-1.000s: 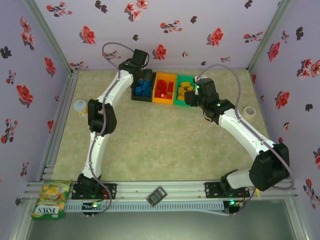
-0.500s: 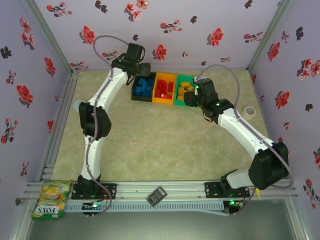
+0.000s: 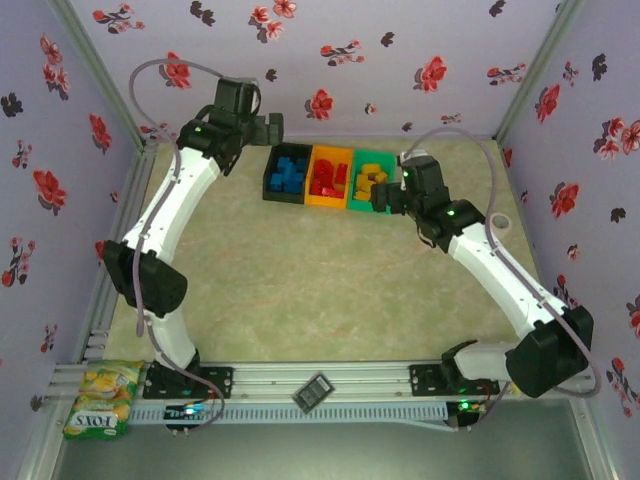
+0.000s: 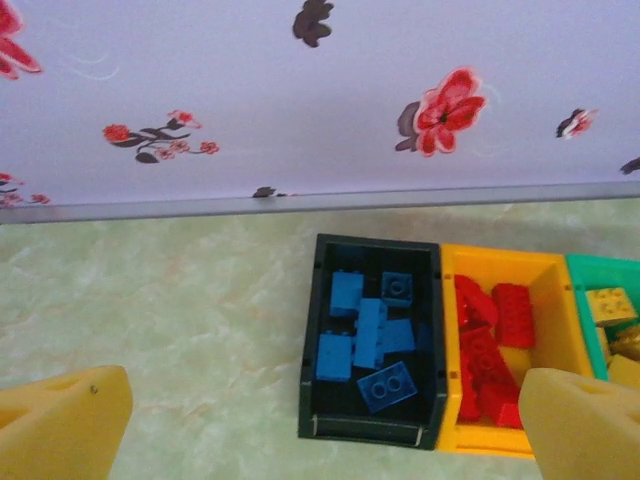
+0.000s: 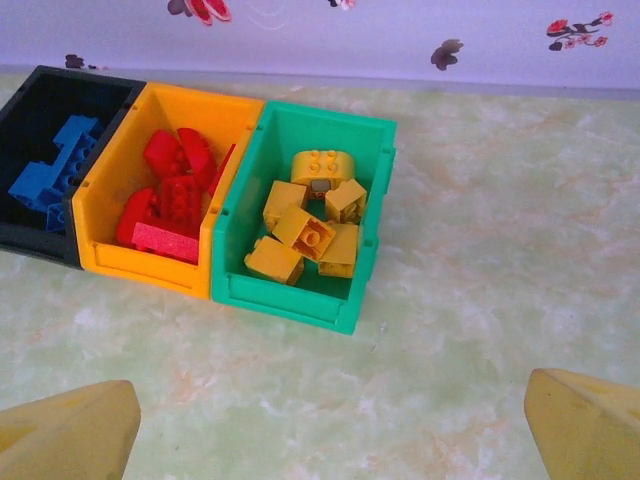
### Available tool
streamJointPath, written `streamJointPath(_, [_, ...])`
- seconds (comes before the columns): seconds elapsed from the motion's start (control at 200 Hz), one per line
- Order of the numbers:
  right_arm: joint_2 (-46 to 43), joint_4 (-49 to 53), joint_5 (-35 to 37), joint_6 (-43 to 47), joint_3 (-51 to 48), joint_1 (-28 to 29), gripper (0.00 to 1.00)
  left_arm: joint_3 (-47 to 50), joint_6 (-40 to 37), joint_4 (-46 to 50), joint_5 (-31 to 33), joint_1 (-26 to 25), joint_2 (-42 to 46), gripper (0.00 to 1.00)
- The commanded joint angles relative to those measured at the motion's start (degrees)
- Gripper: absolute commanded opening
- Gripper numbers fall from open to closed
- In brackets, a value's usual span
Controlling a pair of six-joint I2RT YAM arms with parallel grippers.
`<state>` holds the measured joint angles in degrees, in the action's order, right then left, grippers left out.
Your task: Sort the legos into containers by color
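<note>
Left gripper [image 4: 320, 435] and right gripper [image 5: 325, 430] both at full width, empty, no contact with anything

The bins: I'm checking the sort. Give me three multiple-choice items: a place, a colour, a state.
1. Which bin is the middle one? A. black B. orange C. green
2. The bricks in the green bin are: A. blue B. red C. yellow
3. The right gripper is: A. open, empty B. shut on a brick C. shut, empty
Key: B, the orange bin sits between the black bin and green one; C, its bricks are all yellow; A, its fingers stand wide apart, empty.
</note>
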<state>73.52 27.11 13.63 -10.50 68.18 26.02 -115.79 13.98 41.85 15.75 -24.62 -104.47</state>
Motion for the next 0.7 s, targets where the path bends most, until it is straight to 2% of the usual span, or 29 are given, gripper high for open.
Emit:
streamJointPath(0.0, [-3.51,2.59,2.35,-1.11,3.05,-0.60,1.00,1.45,-1.55,3.69,5.41,0.26,2.96,1.00])
streamJointPath(0.105, [-5.81,5.01,4.88,-2.81,4.12,-1.64,1.00,4.60,-0.06,5.34,14.39,0.44,5.44,1.00])
streamJointPath(0.215, [-7.71,8.90,4.78,-2.39,5.22,-3.61,0.99,10.06,0.07,4.20,20.51,0.63,8.92,1.00])
streamJointPath(0.3, [-10.00,8.73,5.16,-1.32,3.40,-4.60,1.00,17.50,-1.79,-1.85,25.54,0.69,13.33,1.00])
streamJointPath(0.345, [-11.42,7.91,9.08,-1.69,2.05,-5.21,0.99,24.23,-4.05,-8.04,28.70,0.90,16.10,1.00])
streamJointPath(0.4, [-12.60,7.40,11.69,-1.45,0.75,-5.85,1.00,32.81,-7.45,-17.08,29.08,1.72,19.77,1.00])
streamJointPath(0.475, [-13.54,6.59,13.98,-1.21,-0.47,-7.05,0.99,42.32,-7.94,-25.64,29.03,3.87,23.73,1.00])
streamJointPath(0.61, [-14.47,4.56,13.62,-0.34,-2.88,-9.57,1.00,49.49,-0.57,-23.43,24.73,11.29,27.51,1.00])
streamJointPath(0.695, [-15.47,1.01,14.56,1.16,-5.92,-10.03,1.00,55.87,1.08,-26.82,20.63,16.25,29.61,1.00])
